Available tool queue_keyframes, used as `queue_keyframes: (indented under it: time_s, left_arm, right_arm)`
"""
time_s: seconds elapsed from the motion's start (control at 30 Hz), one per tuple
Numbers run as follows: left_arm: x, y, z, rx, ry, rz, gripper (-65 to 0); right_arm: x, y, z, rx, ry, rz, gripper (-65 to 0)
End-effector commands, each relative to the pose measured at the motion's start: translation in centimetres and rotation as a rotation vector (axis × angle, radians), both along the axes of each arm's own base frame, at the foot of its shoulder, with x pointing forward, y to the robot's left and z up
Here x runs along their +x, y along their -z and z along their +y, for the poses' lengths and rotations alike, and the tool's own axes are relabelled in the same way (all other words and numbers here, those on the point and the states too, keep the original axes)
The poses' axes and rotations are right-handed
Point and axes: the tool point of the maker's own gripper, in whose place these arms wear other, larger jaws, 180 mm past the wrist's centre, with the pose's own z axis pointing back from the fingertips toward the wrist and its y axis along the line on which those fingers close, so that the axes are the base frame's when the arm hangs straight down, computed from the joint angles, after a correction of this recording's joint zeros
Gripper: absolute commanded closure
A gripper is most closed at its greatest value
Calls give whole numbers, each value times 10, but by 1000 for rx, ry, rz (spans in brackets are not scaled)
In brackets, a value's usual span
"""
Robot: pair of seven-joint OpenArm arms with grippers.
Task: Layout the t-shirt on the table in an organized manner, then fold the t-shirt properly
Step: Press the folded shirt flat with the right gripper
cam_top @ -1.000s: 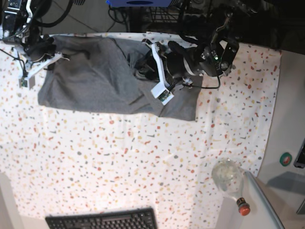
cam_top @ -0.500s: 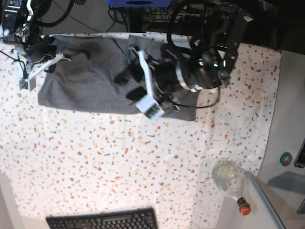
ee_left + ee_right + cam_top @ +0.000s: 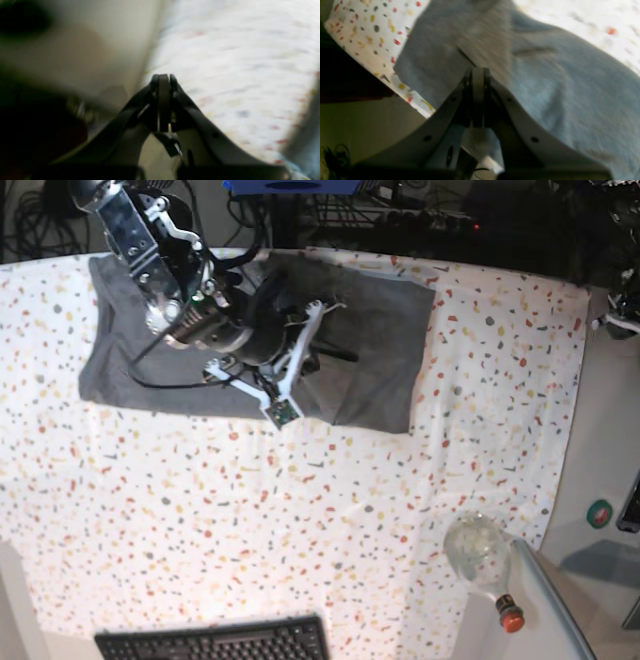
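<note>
Base view: t-shirt (image 3: 385, 320) lies as a rough grey rectangle at the far edge of the desk (image 3: 300, 530). Left gripper (image 3: 163, 80) has swung off it toward the desk's edge, fingers now together and empty. Right gripper (image 3: 477, 75) has moved over the shirt's middle, fingers together. Likely a fold just finished.

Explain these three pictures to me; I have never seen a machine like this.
This is a two-armed robot meant to fold a shirt. The base picture looks down from above: a heather-grey cotton t-shirt lies on the table's white speckled cloth. One arm reaches over it, with its right tool above the fabric. The other two pictures come from cameras on the wrists. The right wrist view shows that tool shut, with nothing visibly between its tips. The left wrist view, blurred, shows the left tool shut and empty at the cloth's edge.
</note>
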Motion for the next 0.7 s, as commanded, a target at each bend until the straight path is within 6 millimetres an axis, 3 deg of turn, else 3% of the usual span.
queue_keyframes:
  time_s: [0.0,0.1,0.13,0.17,0.47,0.67]
  left_arm:
    - [1,-9,9,14,5,-24,0]
    - [-20,0,20,11,8,34,0]
    - [-23,2,19,10,23,43,0]
    - [-25,3,17,9,39,50,0]
    - [-25,8,9,-4,79,56,0]
    - [-24,8,9,-5,80,55,0]
  right_arm:
    - [11,-9,6,9,12,-40,-99]
    - [7,-1,25,-25,1,-19,-429]
    - [4,3,29,-36,-9,-13,-491]
    - [6,6,31,-43,-6,-22,-506]
    - [8,42,49,-116,-43,-22,-387]
    - [33,46,26,-137,124,-101,-381]
